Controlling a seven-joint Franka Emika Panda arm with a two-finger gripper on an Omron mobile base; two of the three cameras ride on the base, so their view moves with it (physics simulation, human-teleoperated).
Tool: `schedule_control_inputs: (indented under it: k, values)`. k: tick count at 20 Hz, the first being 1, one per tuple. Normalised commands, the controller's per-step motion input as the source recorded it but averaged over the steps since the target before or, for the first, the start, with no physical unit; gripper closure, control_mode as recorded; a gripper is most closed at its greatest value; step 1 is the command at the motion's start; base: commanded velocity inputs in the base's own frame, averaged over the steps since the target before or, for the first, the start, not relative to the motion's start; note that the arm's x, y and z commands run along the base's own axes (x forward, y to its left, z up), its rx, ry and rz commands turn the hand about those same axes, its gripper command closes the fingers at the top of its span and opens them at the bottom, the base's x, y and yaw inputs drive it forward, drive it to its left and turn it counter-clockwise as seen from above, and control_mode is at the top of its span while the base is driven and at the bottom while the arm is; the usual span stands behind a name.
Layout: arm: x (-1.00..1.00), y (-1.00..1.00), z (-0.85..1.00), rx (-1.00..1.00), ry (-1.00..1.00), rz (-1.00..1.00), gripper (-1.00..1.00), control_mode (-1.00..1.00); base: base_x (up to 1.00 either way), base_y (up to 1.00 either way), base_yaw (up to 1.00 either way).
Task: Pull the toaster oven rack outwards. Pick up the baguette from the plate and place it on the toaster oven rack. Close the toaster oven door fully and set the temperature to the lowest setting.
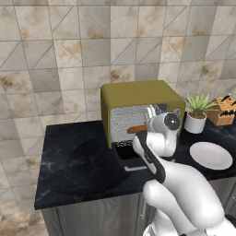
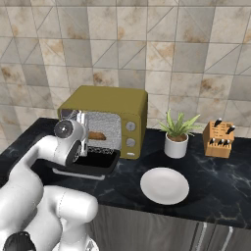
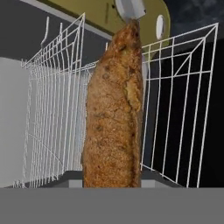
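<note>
My claw (image 2: 87, 138) is clamped on the one baguette (image 3: 114, 109), holding it over the one pulled-out rack (image 3: 52, 100) of the single oven (image 1: 138, 94). One plate (image 2: 164, 185) sits near the counter's front edge. My arm reaches forward, wrist bent.

The light is soft and even all over, and the wall tiles (image 1: 69, 50) look bright with no glare. The black worktop (image 1: 73, 161) is dark, with faint round shadows under the plate (image 2: 164, 185) and the plant pot (image 2: 176, 145). Everything looks a bit grainy and jagged, and the baguette (image 3: 114, 109) close up is rough and speckled.
</note>
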Motion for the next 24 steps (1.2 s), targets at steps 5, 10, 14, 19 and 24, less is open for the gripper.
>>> schedule_control_inputs:
  k: [5, 10, 14, 19, 24]
  values:
    - [0.22, 0.0, -0.2, 0.0, 0.0, 0.0, 1.0, -1.0, 0.0, 0.0, 0.0]
    - [0.19, 0.0, -0.21, 0.0, 0.01, 0.0, 1.0, -1.0, 0.0, 0.0, 0.0]
    - [0.18, 0.0, -0.22, 0.0, 0.02, 0.0, 1.0, -1.0, 0.0, 0.0, 0.0]
    - [0.14, 0.0, -0.19, 0.0, 0.01, 0.0, 1.0, -1.0, 0.0, 0.0, 0.0]
    - [0.12, 0.0, -0.17, 0.0, 0.0, 0.0, 1.0, -1.0, 0.0, 0.0, 0.0]
